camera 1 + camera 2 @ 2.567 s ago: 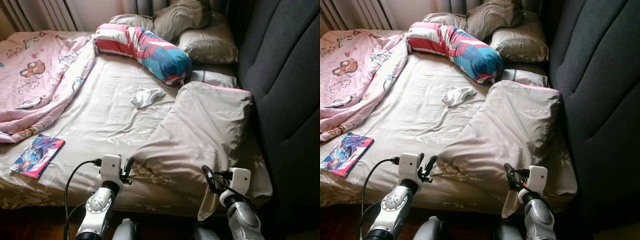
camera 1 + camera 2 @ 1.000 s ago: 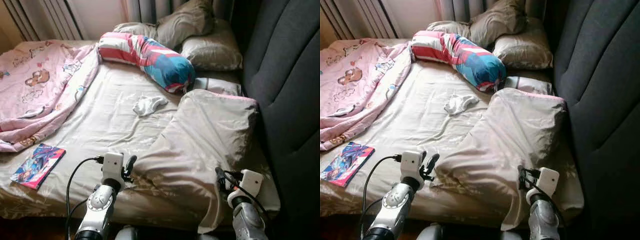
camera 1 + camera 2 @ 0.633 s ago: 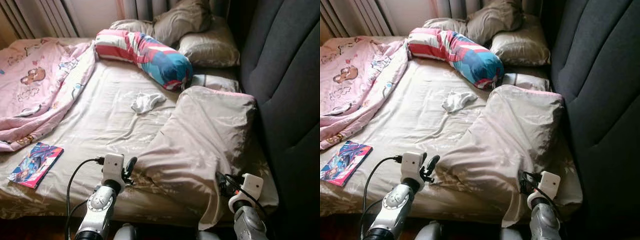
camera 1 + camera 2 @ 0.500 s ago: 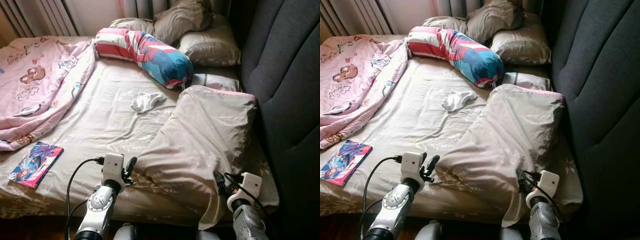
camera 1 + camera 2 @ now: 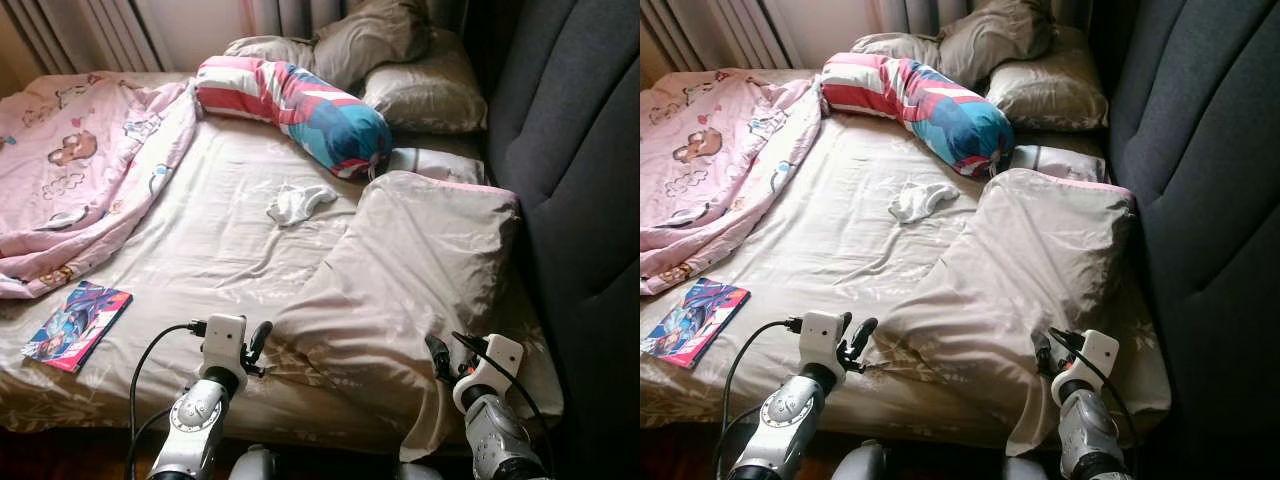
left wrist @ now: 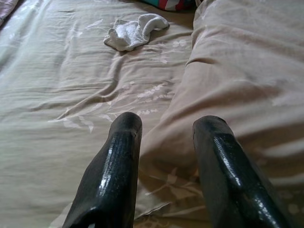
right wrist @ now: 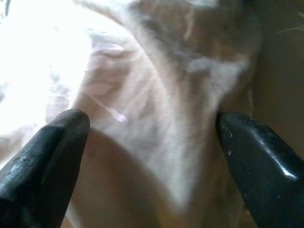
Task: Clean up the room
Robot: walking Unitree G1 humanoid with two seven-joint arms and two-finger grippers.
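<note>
Bed [image 5: 200, 250]: pillow [image 5: 410, 280] between end effectors.

The bed sheet [image 5: 200, 250] is beige with pale leaf shapes. The big pillow [image 5: 410, 270] is beige too. The blanket [image 5: 80, 170] is pink with little cartoon animals. The long bolster [image 5: 300, 105] has red, white and blue stripes. A small cloth [image 5: 300, 202] is white. The book [image 5: 78, 325] is blue and pink. The headboard [image 5: 570, 150] is dark grey.

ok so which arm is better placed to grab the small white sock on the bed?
Probably left. The left gripper, jaws open, faces straight across bare sheet at the small white crumpled sock. The right gripper, jaws also open, sits against the big beige pillow, which lies between it and the sock.
</note>
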